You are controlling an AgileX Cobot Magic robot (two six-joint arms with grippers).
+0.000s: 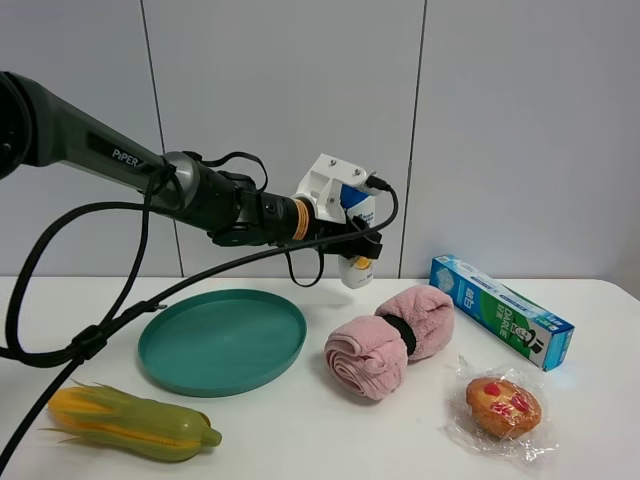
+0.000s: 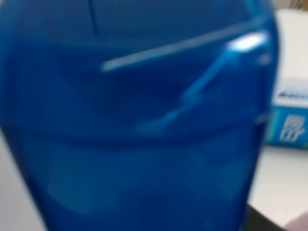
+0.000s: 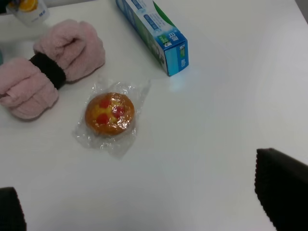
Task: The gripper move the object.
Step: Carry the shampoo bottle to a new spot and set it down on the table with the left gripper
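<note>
My left gripper [image 1: 352, 240], a white blocky tool with an orange wrist ring on a black arm, is shut on the shampoo bottle [image 1: 357, 272] and holds it in the air, above the gap between the green plate and the pink towel. The bottle is white with a blue cap and an orange label. In the left wrist view its blue cap [image 2: 139, 120] fills the picture, blurred. The bottle's lower end also shows in the right wrist view [image 3: 30, 9]. My right gripper [image 3: 144, 211] is open and empty over the table's right side; its dark fingertips [image 3: 284, 187] show at the frame's edges.
A green plate [image 1: 180, 345] lies left of centre and a corn cob [image 1: 135, 423] at the front left. A rolled pink towel [image 1: 390, 338], a wrapped muffin [image 1: 503, 406] and a blue-green toothpaste box [image 1: 500, 309] lie to the right.
</note>
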